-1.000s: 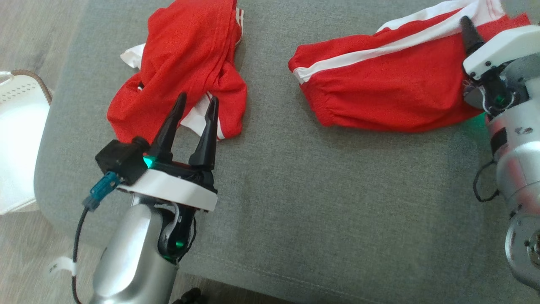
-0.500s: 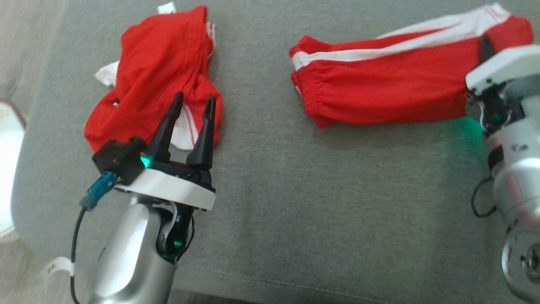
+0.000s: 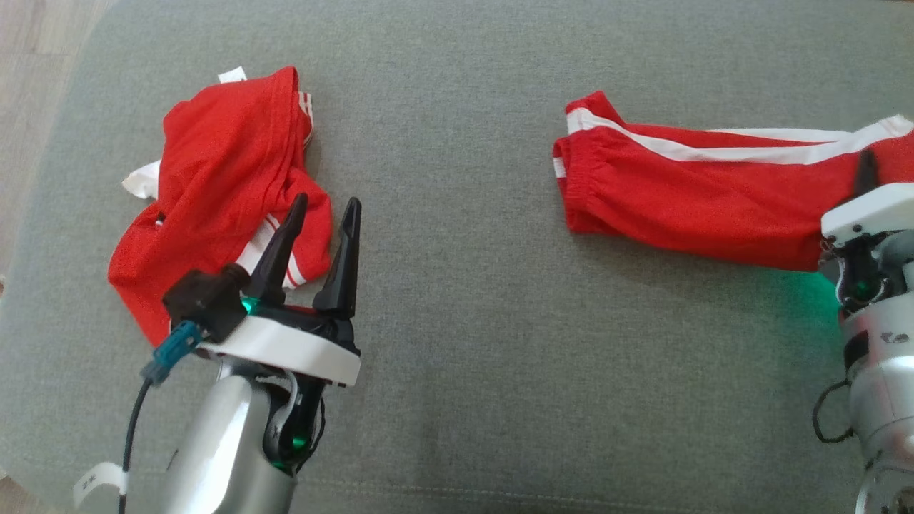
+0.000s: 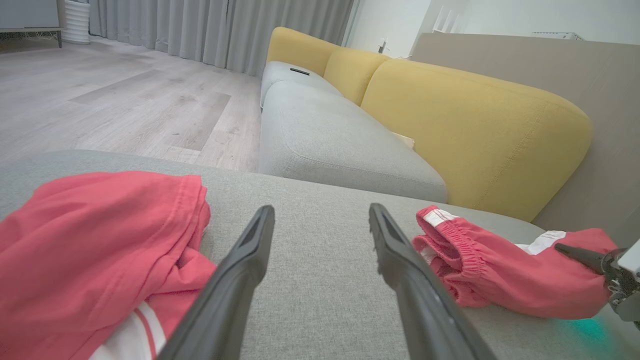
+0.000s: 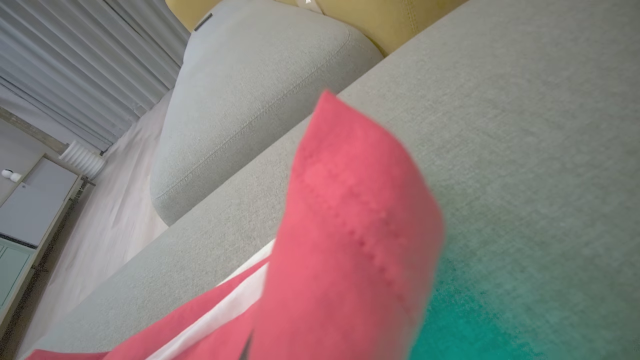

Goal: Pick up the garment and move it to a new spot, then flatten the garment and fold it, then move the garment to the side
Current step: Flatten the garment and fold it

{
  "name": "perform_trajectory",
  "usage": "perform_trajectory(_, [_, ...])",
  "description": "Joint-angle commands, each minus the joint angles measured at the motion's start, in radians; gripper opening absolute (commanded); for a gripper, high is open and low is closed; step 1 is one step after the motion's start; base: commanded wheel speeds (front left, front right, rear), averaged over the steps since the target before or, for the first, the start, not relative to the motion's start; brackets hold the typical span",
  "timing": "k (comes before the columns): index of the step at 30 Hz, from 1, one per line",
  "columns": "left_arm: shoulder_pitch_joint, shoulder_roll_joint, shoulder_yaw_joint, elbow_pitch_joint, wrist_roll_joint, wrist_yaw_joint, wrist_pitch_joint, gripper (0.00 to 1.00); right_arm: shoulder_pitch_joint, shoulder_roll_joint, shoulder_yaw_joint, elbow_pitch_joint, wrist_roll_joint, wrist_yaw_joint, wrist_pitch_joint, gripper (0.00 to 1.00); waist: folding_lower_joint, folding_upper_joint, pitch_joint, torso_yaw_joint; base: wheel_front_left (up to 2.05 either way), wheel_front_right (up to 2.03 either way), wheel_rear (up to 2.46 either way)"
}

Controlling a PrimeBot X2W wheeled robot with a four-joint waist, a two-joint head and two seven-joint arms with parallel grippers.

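A red garment with white side stripes (image 3: 700, 193) lies stretched across the right of the grey cushion (image 3: 464, 300). My right gripper (image 3: 867, 170) is shut on its right end; one dark finger shows on top of the cloth. In the right wrist view the red cloth (image 5: 350, 240) drapes over my fingers and hides them. A second, crumpled red garment (image 3: 214, 185) lies at the left. My left gripper (image 3: 325, 210) stands open just right of it, nothing between its fingers. The left wrist view shows those open fingers (image 4: 250, 250) between the crumpled garment (image 4: 90, 235) and the striped garment (image 4: 500, 270).
The cushion's front edge (image 3: 500, 492) runs along the bottom and its left edge meets wooden floor (image 3: 28, 43). Beyond the cushion stands a grey sofa seat (image 4: 330, 135) with yellow backrests (image 4: 475, 130). Bare cushion lies between the two garments.
The camera has shifted. The striped garment has slid right with my right gripper, widening the gap to the crumpled garment. My left gripper stays open beside the crumpled garment.
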Motion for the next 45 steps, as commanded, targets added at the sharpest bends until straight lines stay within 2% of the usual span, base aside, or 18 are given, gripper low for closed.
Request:
perform_trajectory(1, [-0.013, 0.012, 0.037, -0.036, 0.009, 0.003, -0.005, 1.00, -0.019, 0.003, 0.017, -0.049, -0.007, 0.007, -0.018, 0.00, 0.0002, 0.0000, -0.001, -0.002, 0.00, 0.00, 0.00])
perform_trajectory(6, [-0.006, 0.012, 0.041, -0.032, 0.013, 0.001, -0.005, 1.00, -0.012, 0.027, 0.039, -0.089, -0.038, 0.007, -0.028, 0.00, 0.0002, 0.0000, -0.005, 0.005, 0.00, 0.00, 0.00])
perform_trajectory(10, [-0.004, 0.012, 0.049, -0.023, 0.020, 0.000, -0.005, 1.00, 0.001, 0.078, 0.098, -0.147, -0.043, 0.007, -0.037, 0.00, 0.0002, 0.0000, -0.021, 0.011, 0.00, 0.00, 0.00])
perform_trajectory(14, [0.004, 0.012, 0.057, -0.017, 0.027, -0.001, -0.005, 1.00, 0.045, 0.129, 0.225, -0.253, 0.006, 0.007, -0.034, 0.00, 0.0002, 0.0000, -0.051, 0.020, 0.00, 0.00, 0.00])
perform_trajectory(22, [0.020, 0.012, 0.055, -0.016, 0.025, 0.001, -0.005, 1.00, 0.138, 0.149, 0.441, -0.404, 0.146, 0.007, -0.011, 0.00, 0.0002, 0.0000, -0.081, 0.043, 0.00, 0.00, 0.00])
perform_trajectory(28, [0.028, 0.012, 0.052, -0.020, 0.020, 0.004, -0.005, 1.00, 0.153, 0.150, 0.533, -0.405, 0.202, 0.007, -0.015, 0.00, 0.0002, 0.0000, -0.078, 0.062, 0.00, 0.00, 0.00])
perform_trajectory(35, [0.023, 0.012, 0.046, -0.022, 0.012, 0.006, -0.005, 1.00, 0.122, 0.151, 0.644, -0.319, 0.254, 0.007, -0.038, 0.00, 0.0002, 0.0000, -0.060, 0.082, 0.00, 0.00, 0.00])
perform_trajectory(37, [0.022, 0.012, 0.043, -0.022, 0.010, 0.007, -0.005, 1.00, 0.109, 0.151, 0.674, -0.285, 0.253, 0.007, -0.055, 1.00, 0.0002, 0.0000, -0.057, 0.086, 0.00, 0.00, 0.00])
perform_trajectory(45, [0.021, 0.012, 0.037, -0.016, 0.001, 0.012, -0.005, 1.00, 0.099, 0.151, 0.845, -0.226, 0.330, 0.007, -0.073, 1.00, 0.0002, 0.0000, -0.062, 0.098, 0.00, 0.00, 0.00])
